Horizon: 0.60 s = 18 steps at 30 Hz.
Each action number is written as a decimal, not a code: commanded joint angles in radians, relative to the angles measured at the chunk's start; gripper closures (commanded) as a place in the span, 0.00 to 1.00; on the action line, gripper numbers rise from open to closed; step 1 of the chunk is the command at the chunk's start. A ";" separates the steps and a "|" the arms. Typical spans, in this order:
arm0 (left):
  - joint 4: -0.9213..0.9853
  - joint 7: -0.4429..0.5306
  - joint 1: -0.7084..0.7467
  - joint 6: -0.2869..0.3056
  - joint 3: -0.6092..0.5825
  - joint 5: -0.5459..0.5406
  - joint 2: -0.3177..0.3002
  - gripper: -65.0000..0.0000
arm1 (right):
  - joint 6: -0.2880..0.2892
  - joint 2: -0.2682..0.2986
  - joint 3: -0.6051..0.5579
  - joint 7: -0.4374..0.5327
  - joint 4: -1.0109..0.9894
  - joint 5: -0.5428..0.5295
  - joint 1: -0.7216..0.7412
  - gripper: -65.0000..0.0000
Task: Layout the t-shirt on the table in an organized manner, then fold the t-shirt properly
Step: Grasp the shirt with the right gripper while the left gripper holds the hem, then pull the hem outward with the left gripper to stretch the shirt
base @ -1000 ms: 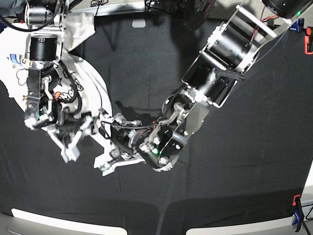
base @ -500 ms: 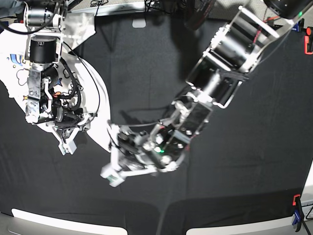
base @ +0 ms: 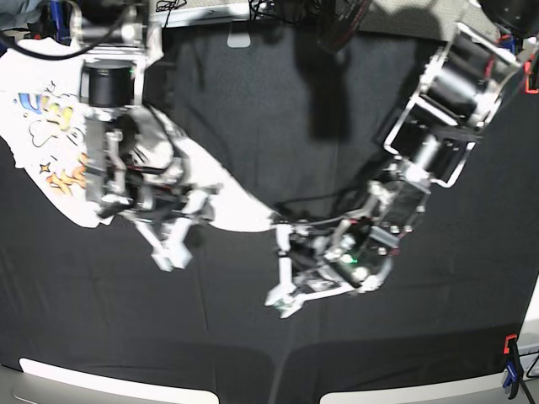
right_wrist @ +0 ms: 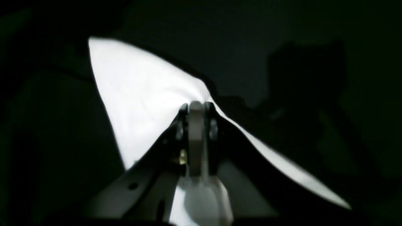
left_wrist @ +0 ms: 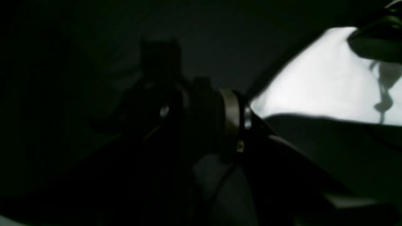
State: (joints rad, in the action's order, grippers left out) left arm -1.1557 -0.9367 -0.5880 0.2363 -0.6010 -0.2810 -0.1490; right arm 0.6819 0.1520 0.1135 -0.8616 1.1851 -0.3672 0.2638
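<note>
The white t-shirt point(base: 50, 135) lies at the left of the black-clothed table point(base: 253, 101), with its coloured print up and a plain white flap point(base: 240, 215) drawn out to a point on the right. My right gripper point(right_wrist: 196, 108) is shut on a fold of the white cloth point(right_wrist: 138, 103). In the base view this gripper point(base: 173, 246) sits at the shirt's lower edge. My left gripper point(base: 283, 273) stands open just below the flap's tip, with nothing between its fingers. The left wrist view is dark, with white cloth point(left_wrist: 317, 84) at its upper right.
Red clamps hold the table cloth at the right edge, one high point(base: 530, 74) and one low point(base: 510, 347). Pale strips point(base: 101, 379) mark the table's front edge. Both arms reach over the middle of the table.
My right gripper has shut on the shirt. The left arm swung from the shirt's lower hem to the right. The shirt's right flap is drawn out further right, into a point.
</note>
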 commanded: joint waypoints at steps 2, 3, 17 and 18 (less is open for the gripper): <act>-0.017 0.016 -0.030 -0.002 0.004 -0.008 -0.017 0.73 | 0.016 -0.040 0.002 0.026 0.019 -0.012 0.055 1.00; -0.017 0.013 -0.030 -0.002 0.004 -0.008 -0.031 0.73 | 0.016 -0.064 0.002 0.025 0.019 0.013 0.071 1.00; -0.017 -0.021 -0.030 -0.001 0.004 -0.244 -0.140 0.73 | 0.016 -0.077 0.002 -0.206 0.019 0.051 0.174 0.51; -0.017 -0.011 -0.030 -0.001 0.004 -0.245 -0.140 0.73 | 0.016 -0.062 0.002 -0.235 0.020 0.036 0.174 0.51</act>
State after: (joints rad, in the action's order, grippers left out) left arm -1.1557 -0.9657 -0.5877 0.2359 -0.6022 -0.5194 -0.2863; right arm 0.6891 0.0860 0.1139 -1.1122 1.1858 -0.3153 0.4068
